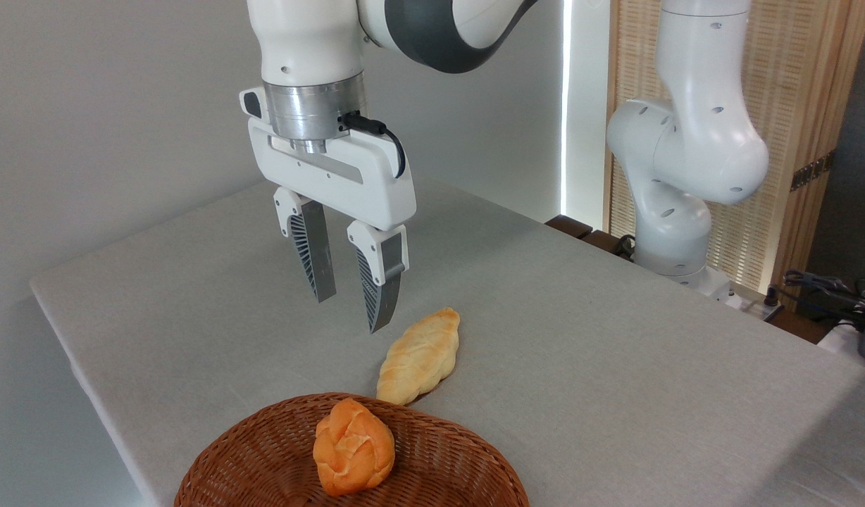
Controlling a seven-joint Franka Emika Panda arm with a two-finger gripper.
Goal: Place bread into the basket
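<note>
The bread (420, 355), a long pale golden loaf with a ridged top and pointed ends, lies on the grey tablecloth just behind the basket. The basket (263, 458) of reddish-brown wicker sits at the front edge of the picture and holds a rounder orange knotted bun (353, 446). My gripper (349, 310) hangs in the air above the table, up and to the left of the bread. Its two fingers point down and stand apart, with nothing between them.
The table (615, 366) is covered in grey cloth, and its left edge runs close by the basket. A second white robot arm stands at the back right corner. Cables and equipment (837, 292) lie beyond the right edge.
</note>
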